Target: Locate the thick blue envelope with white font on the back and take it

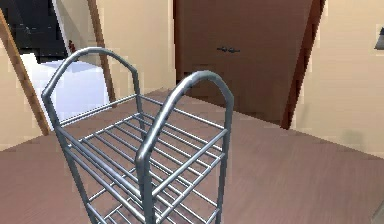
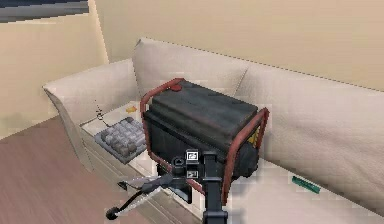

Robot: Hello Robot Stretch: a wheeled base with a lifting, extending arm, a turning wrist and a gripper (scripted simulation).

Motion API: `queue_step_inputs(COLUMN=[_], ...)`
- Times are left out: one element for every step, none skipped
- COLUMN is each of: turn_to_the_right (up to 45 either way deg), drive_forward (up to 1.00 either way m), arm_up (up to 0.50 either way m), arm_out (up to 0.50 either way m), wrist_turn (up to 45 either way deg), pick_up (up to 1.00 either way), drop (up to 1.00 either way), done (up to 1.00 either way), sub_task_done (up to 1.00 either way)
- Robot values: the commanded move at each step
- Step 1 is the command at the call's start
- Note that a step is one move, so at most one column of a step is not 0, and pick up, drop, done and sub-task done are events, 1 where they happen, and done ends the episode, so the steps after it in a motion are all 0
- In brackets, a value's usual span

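While the end effector (image 2: 118, 198) hangs low in the arm side view, just in front of a cream sofa (image 2: 300, 110), I cannot tell where the thick blue envelope lies relative to it: no shape on the cushions can be made out as that envelope. The thin fingers (image 2: 112, 210) can be seen to be apart, and they hold nothing, since only the brown floor shows behind them.

The arm (image 2: 213, 205) is a dark square bar topped by two small white squares (image 2: 190, 157) with black marks. Just beyond it, on the seat, stands a bulky black box (image 2: 200, 115), boxy with a matte top and a thin red frame along its edges. To its left on the seat, close by, lies a flat grey item with a bumpy, gridded face (image 2: 122, 137). A small green strip (image 2: 305, 183) lies on the seat to the box's right, well apart. The sofa looks soft and smooth, with rounded arms.

Ahead, a grey metal cart (image 1: 150, 140) of round tubing and wire shelves stands on brown plank floor (image 1: 300, 170), before a dark brown door (image 1: 240, 50).
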Motion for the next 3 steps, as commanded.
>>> queue_step_inputs(turn_to_the_right=[0.0,0.0,0.0], drive_forward=[0.00,0.00,0.00], arm_up=[0.00,0.00,0.00], arm_out=[0.00,0.00,0.00], wrist_turn=[45.0,45.0,6.0], pick_up=[0.00,0.00,0.00], drop=[0.00,0.00,0.00], done=[0.00,0.00,0.00], sub_task_done=[0.00,0.00,0.00])
